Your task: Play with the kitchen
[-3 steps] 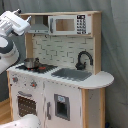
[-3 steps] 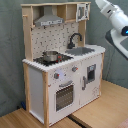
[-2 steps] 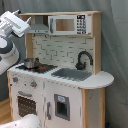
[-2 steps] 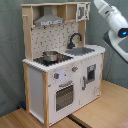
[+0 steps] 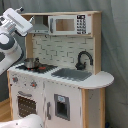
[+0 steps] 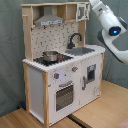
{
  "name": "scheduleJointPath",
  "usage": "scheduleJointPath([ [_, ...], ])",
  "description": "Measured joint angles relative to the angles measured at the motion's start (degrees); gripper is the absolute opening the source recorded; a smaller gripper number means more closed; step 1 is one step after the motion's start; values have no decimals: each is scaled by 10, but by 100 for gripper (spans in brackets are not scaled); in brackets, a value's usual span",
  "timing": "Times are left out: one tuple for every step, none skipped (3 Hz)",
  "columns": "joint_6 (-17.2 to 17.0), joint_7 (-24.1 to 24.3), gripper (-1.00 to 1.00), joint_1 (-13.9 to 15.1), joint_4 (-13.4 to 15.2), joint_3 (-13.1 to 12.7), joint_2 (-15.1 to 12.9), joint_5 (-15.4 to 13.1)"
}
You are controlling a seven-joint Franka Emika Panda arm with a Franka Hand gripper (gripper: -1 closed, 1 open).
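A: What has changed since a second ago?

B: Little. The arm (image 5: 11, 40) has shifted slightly sideways by the top of the kitchen (image 5: 60, 75); the toy itself has not moved.

A: How does the arm sit now?

B: In the first exterior view it fills the first exterior view's left edge, its white links reaching up toward the hood (image 5: 40, 26). In the second exterior view it comes in from the second exterior view's right, bending high beside the upper shelf, next to the microwave (image 6: 81, 11). Its hand is out of clear sight there, but it is open.

A: And the kitchen?

B: Upright on the wooden floor (image 6: 100, 112) in front of a grey curtain (image 5: 115, 45). The pot (image 6: 50, 56) rests on the stovetop, the black faucet (image 6: 75, 39) stands behind the grey sink (image 6: 80, 51), and the oven door (image 6: 64, 95) looks closed.

A: Room to move?

B: The rounded end of the counter (image 5: 102, 79) juts out at the first exterior view's right, with open space past it. Open floor lies in front of the oven.
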State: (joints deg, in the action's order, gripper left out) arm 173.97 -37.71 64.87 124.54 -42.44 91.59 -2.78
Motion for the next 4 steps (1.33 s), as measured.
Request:
scheduleJointPath([
  [-24, 56, 100, 30, -45, -6, -17, -1],
  [-59, 110, 100, 55, -95, -17, -32, -2],
  [-87, 146, 100, 69, -129, -27, -38, -3],
  [-120, 183, 100, 81, -162, -38, -40, -3],
])
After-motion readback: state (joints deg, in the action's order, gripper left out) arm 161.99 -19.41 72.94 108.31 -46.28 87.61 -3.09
